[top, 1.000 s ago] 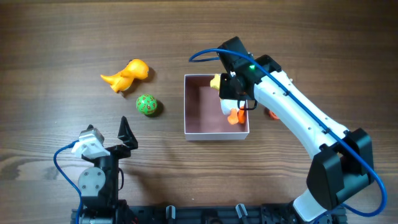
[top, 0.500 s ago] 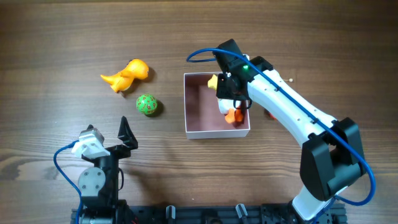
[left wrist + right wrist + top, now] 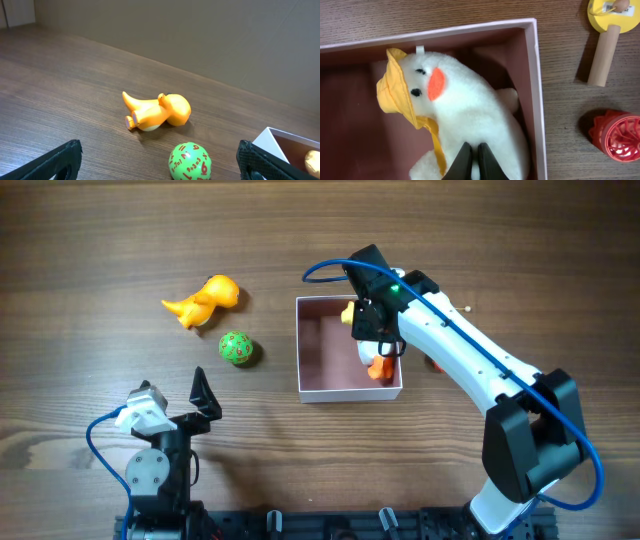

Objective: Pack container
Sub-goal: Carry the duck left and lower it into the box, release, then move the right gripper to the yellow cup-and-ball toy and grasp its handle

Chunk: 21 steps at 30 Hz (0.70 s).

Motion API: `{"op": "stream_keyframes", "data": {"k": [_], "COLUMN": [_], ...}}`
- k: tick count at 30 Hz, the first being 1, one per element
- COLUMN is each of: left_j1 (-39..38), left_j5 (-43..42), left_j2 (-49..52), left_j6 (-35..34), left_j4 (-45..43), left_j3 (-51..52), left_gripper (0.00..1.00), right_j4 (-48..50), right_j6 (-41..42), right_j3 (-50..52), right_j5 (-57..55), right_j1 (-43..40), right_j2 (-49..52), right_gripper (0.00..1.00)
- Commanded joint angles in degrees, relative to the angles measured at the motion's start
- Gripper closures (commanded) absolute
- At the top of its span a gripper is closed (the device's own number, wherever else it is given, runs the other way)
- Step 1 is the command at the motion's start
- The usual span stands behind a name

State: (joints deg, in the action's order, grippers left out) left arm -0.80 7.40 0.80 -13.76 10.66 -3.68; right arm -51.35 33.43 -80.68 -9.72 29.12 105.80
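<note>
Though its arm (image 3: 470,360) hides much overhead, the right gripper (image 3: 472,159) pinches the plush duck (image 3: 470,110) in the container (image 3: 538,100).

A robot lab: cabled arm (image 3: 470,360) mounted at a wood-grain table (image 3: 90,240).

container (image 3: 320,358) left half bare, plush duck (image 3: 470,112) crowding right wall (right gripper (image 3: 474,152) clamped on it)

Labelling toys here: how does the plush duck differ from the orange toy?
The plush duck is white, fuzzy, yellow-hatted; the orange toy is smooth and glossy. The plush duck sits in the container, pinched by the right pincer; the orange toy lies on the table, untouched. Both are animal toys.
</note>
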Motion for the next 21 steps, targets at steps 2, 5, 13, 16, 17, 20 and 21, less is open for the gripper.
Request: {"op": "stream_keyframes", "data": {"k": [2, 5, 13, 16, 17, 20, 21], "left_j1": [-0.26, -0.26, -0.26, -0.26, -0.26, -0.26, -0.26], "left_j5": [-0.92, -0.92, -0.92, -0.92, -0.92, -0.92, -0.92], "left_j2": [-0.42, -0.42, -0.42, -0.42, -0.42, -0.42, -0.42], "left_j6": [1.18, 1.18, 1.16, 1.18, 1.18, 1.18, 1.18], "left_j4": [-0.17, -0.17, -0.17, -0.17, -0.17, -0.17, -0.17], "left_j3": [0.39, 0.39, 0.39, 0.39, 0.39, 0.39, 0.39], "left_gripper": [0.00, 0.00, 0.00, 0.00, 0.00, 0.00, 0.00], "right_j4": [0.07, 0.07, 0.59, -0.09, -0.50, -2.64, -2.99], "right_j6": [1.03, 0.74, -2.16, -3.52, -4.02, -5.18, -5.20], "right_j3": [0.57, 0.57, 0.37, -1.66, -2.78, -6.64, -7.34], "right_j5": [-2.23, -1.84, -1.07, -0.61, -0.59, -2.32, -2.84], "right_j1": [0.28, 0.28, 0.28, 0.28, 0.26, 0.20, 0.11], "right_j2": [0.92, 0.92, 0.81, -0.83, -1.95, -5.88, -7.21], "right_gripper": [0.80, 0.69, 0.50, 0.43, 0.43, 0.40, 0.31]}}
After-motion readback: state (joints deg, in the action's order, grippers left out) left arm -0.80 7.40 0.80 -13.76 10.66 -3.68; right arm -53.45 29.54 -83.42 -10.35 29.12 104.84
